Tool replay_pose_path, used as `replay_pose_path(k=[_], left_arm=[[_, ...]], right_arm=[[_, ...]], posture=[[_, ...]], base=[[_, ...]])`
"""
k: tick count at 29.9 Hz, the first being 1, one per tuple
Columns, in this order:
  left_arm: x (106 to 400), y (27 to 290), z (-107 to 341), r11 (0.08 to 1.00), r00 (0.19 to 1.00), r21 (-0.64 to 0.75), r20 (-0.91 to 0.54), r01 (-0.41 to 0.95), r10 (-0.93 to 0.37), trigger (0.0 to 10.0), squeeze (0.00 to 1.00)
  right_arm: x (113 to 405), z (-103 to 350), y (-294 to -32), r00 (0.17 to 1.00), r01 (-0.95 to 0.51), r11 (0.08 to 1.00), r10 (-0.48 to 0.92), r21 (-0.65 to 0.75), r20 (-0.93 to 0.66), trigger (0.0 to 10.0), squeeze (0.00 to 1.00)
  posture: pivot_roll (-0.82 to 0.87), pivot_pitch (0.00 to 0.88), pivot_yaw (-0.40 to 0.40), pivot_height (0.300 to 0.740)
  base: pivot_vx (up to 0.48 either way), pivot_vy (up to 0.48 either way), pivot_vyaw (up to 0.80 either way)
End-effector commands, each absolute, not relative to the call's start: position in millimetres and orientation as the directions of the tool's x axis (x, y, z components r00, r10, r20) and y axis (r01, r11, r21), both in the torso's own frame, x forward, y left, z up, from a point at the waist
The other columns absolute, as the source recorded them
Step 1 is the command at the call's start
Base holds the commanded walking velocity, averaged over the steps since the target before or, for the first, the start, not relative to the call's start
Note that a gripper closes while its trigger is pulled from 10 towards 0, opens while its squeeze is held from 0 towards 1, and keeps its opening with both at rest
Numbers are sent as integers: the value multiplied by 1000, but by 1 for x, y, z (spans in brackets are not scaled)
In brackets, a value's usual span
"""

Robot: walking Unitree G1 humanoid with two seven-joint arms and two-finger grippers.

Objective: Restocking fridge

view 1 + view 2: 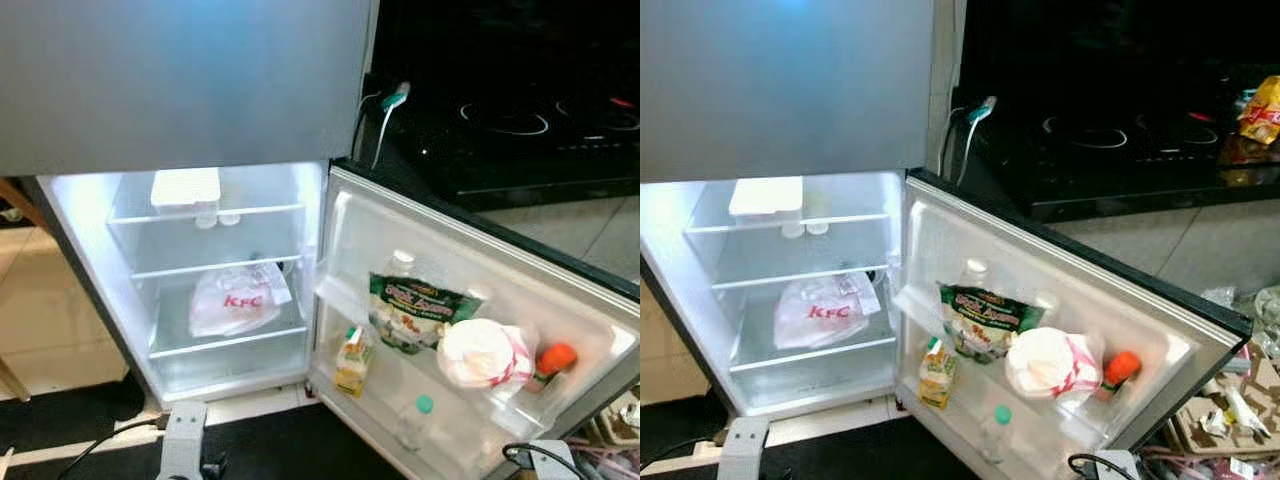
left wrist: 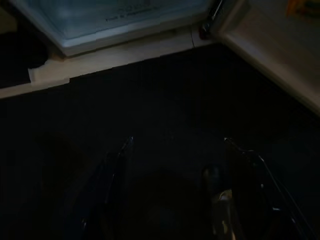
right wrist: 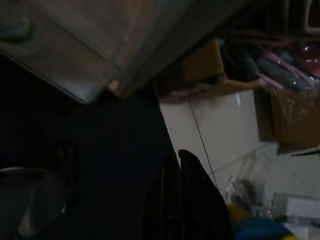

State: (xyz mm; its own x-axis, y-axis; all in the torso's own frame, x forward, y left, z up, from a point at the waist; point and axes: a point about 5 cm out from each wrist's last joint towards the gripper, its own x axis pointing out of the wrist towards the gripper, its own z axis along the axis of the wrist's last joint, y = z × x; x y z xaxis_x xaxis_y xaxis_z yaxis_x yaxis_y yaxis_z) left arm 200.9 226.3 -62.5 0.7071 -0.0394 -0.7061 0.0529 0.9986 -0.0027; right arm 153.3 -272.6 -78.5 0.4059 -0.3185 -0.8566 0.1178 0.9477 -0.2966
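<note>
Straight ahead and below the head camera stands a small fridge (image 1: 90, 260) with its door (image 1: 560, 290) swung wide toward three o'clock. Inside, on the lower glass shelf at about nine o'clock, lies a white KFC bag (image 1: 236, 300), slumped and crumpled. It looks soft and light, likely best pinched at the gathered top. Above it a white tray (image 1: 185, 186) sits on the upper shelf. Door pockets at four o'clock hold a green snack packet (image 1: 415, 310), a small juice carton (image 1: 352, 362), a knotted white bag with red print (image 1: 485, 353), an orange-capped bottle (image 1: 552, 360), and a clear bottle with a green cap (image 1: 415, 422). Both bottles look smooth and possibly slippery, and would be safest gripped round the body. Low at six o'clock, the left gripper (image 2: 175, 145) hangs over dark floor, fingers spread apart and holding nothing. Whether the right gripper (image 3: 182, 165) is open or closed cannot be told; it hangs beside the door's outer corner.
</note>
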Motion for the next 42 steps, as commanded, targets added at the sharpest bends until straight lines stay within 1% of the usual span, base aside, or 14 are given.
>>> replay_pose_path(k=[1, 2, 4, 6, 11, 14, 16, 21, 24, 26, 29, 33, 36, 42], left_arm=[[200, 215, -66, 998, 698, -14, -714, 67, -57, 10000, 0], [200, 215, -66, 998, 695, -15, -717, 64, -56, 10000, 0], [204, 209, -66, 994, 691, 8, -719, 110, -71, 10000, 0], [206, 205, -65, 991, 686, 35, -725, 132, -66, 10000, 0], [208, 202, -65, 994, 684, 23, -727, 108, -57, 10000, 0], [209, 201, -66, 998, 686, 6, -726, 63, -38, 10000, 0], [208, 202, -66, 997, 681, 28, -731, 71, -28, 10000, 0], [200, 210, -69, 997, 670, 42, -742, 61, -10, 10000, 0], [194, 220, -69, 998, 667, 44, -745, 48, 1, 10000, 0], [193, 222, -69, 998, 666, 44, -746, 46, 2, 10000, 0], [192, 236, -67, 998, 664, 50, -748, 29, 18, 10000, 0], [193, 242, -64, 999, 663, 45, -748, 9, 28, 10000, 0], [197, 240, -63, 999, 664, 39, -747, 3, 27, 10000, 0], [199, 225, -67, 1000, 665, 24, -747, 15, 8, 10000, 0]], right_arm=[[153, -77, -277, 411, 135, 944, -329, -301, -850, 10000, 0], [153, -77, -277, 411, 136, 944, -330, -301, -850, 10000, 0], [152, -77, -277, 410, 137, 944, -330, -300, -850, 10000, 0], [152, -77, -277, 409, 139, 944, -330, -299, -851, 10000, 0], [152, -78, -277, 407, 141, 944, -331, -299, -851, 10000, 0], [151, -78, -278, 406, 141, 944, -331, -300, -852, 10000, 0], [150, -78, -279, 404, 139, 944, -331, -301, -853, 10000, 0], [149, -77, -280, 402, 137, 944, -330, -300, -854, 10000, 0], [151, -77, -280, 405, 133, 945, -328, -300, -854, 10000, 0], [151, -77, -280, 405, 132, 945, -327, -300, -854, 10000, 0], [151, -77, -280, 406, 125, 946, -323, -299, -855, 10000, 0], [150, -78, -279, 405, 123, 947, -320, -296, -857, 10000, 0], [148, -79, -276, 403, 120, 949, -315, -292, -859, 10000, 0], [146, -81, -273, 398, 117, 951, -308, -286, -864, 10000, 0]], posture=[[0, 0, -64, 738], [0, 0, -64, 738], [0, 0, -64, 738], [-1, 0, -61, 738], [-2, 0, -60, 738], [-2, 0, -60, 738], [-1, 0, -60, 738], [-4, 0, -61, 738], [-4, 0, -61, 738], [-4, 0, -61, 738], [-3, 0, -62, 738], [-3, 0, -62, 738], [-3, 0, -62, 738], [-3, 0, -62, 738]], base=[[0, 0, 0], [0, 0, 0], [0, 0, 0], [0, -480, 0], [0, -480, 0], [0, 0, 0], [0, 0, 0], [0, 0, 0], [0, 0, 0], [0, 0, 0], [0, 0, 0], [0, 0, 0], [0, 0, 0], [-122, 0, 0]])
